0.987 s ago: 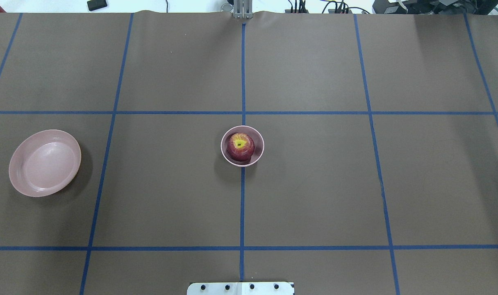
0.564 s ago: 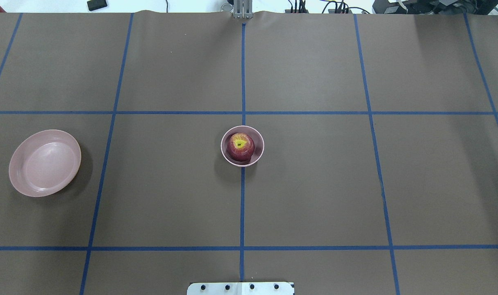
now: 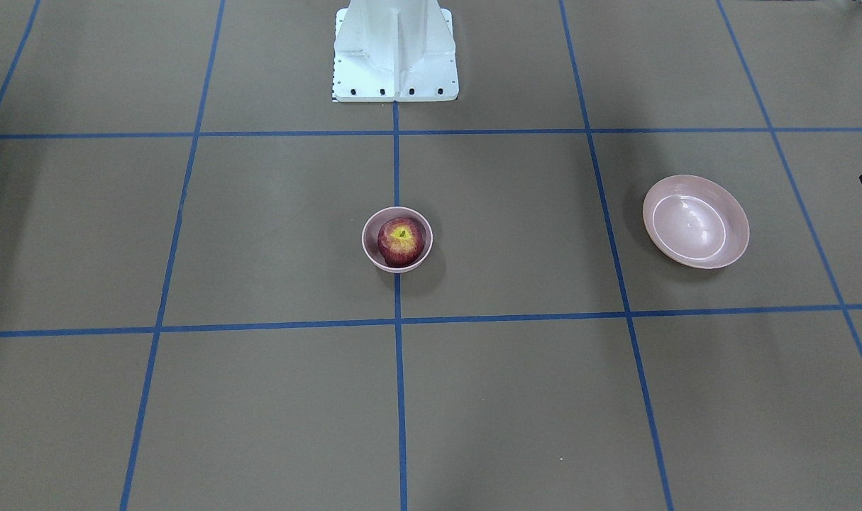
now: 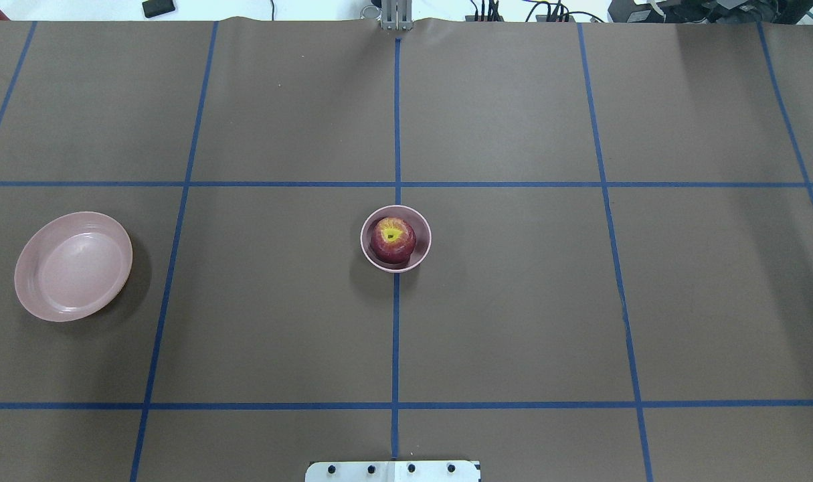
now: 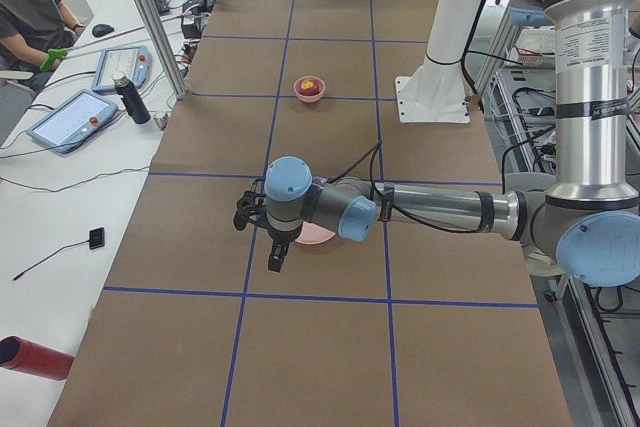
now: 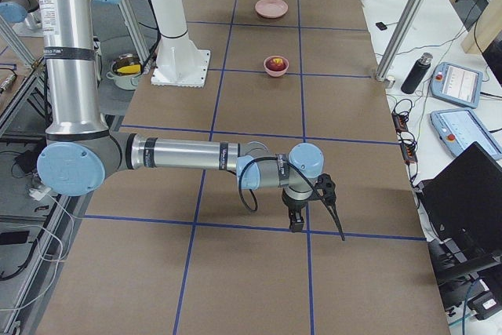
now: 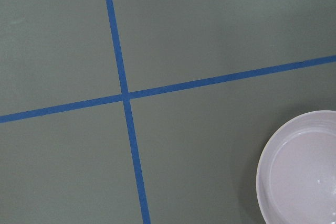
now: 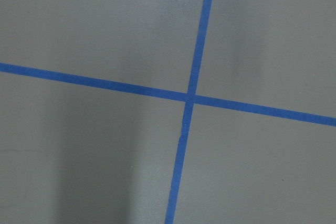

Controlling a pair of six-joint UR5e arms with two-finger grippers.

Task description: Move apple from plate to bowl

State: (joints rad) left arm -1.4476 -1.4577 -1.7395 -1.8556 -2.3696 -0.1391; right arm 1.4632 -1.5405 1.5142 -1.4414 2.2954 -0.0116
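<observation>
The dark-red apple [image 4: 392, 239] with its yellow stem patch sits inside the small deep pink bowl [image 4: 423, 226] at the table's centre; both also show in the front view, the apple [image 3: 401, 241] in the bowl [image 3: 369, 250]. The wide shallow pink plate [image 4: 73, 266] lies empty at the left, and shows in the left wrist view [image 7: 302, 174]. My left gripper [image 5: 258, 237] hovers beside the plate, seen only from the side; I cannot tell if it is open. My right gripper [image 6: 316, 221] hangs over bare table at the far right end; I cannot tell its state either.
The white robot base [image 3: 395, 50] stands at the table's near middle edge. Blue tape lines divide the brown table cover. A side desk with tablets and a black bottle [image 5: 131, 99] runs along the operators' side, where a person sits.
</observation>
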